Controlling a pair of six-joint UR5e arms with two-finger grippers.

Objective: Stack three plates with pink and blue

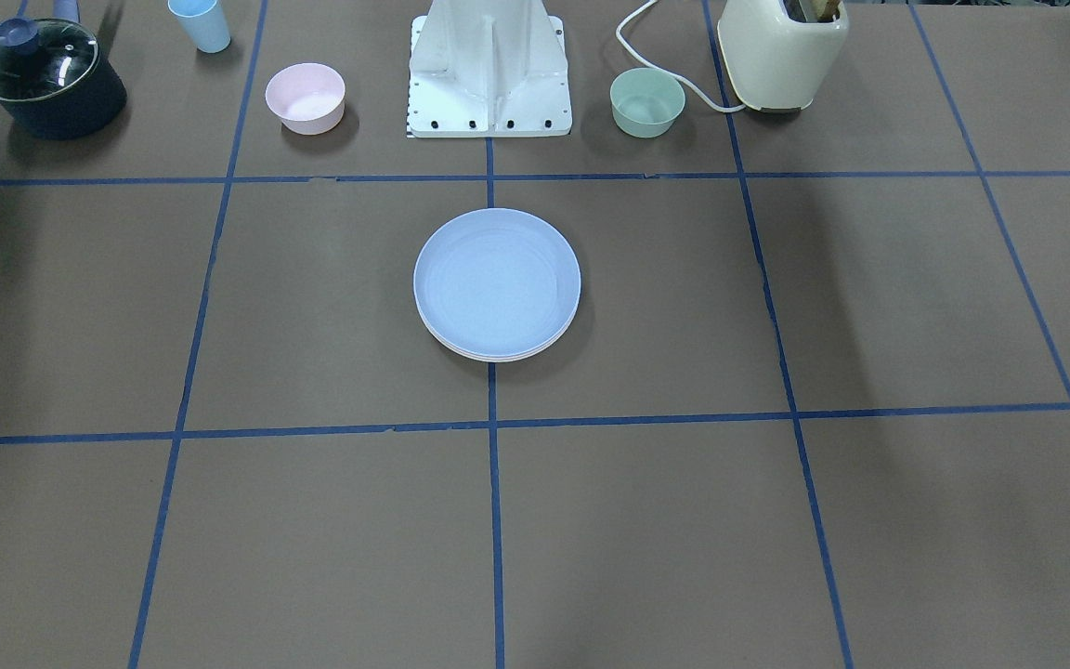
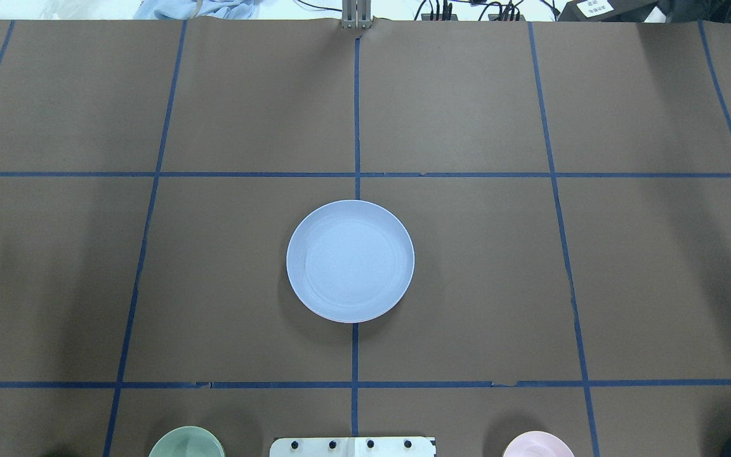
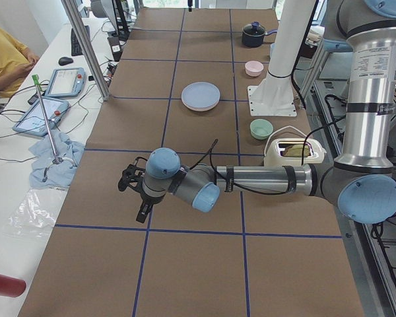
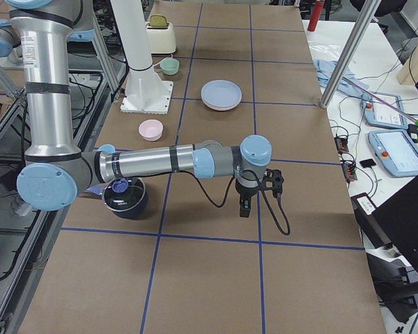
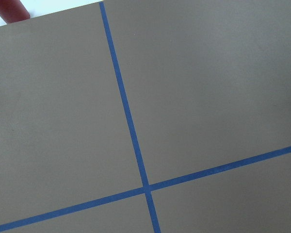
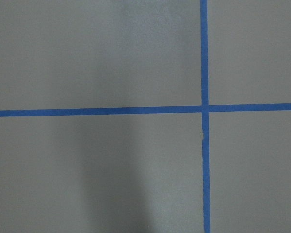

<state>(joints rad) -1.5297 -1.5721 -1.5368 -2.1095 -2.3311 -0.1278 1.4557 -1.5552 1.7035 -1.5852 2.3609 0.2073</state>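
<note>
Left gripper (image 3: 142, 210) and right gripper (image 4: 244, 207) both spread wide open; stacked round matte plates (image 1: 498, 356), ringed blue plate (image 1: 496, 279) topmost.

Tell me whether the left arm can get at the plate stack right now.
Probably yes. The left gripper hangs over bare table away from the plate stack, with nothing standing between them; the green bowl and toaster sit off to one side.
</note>
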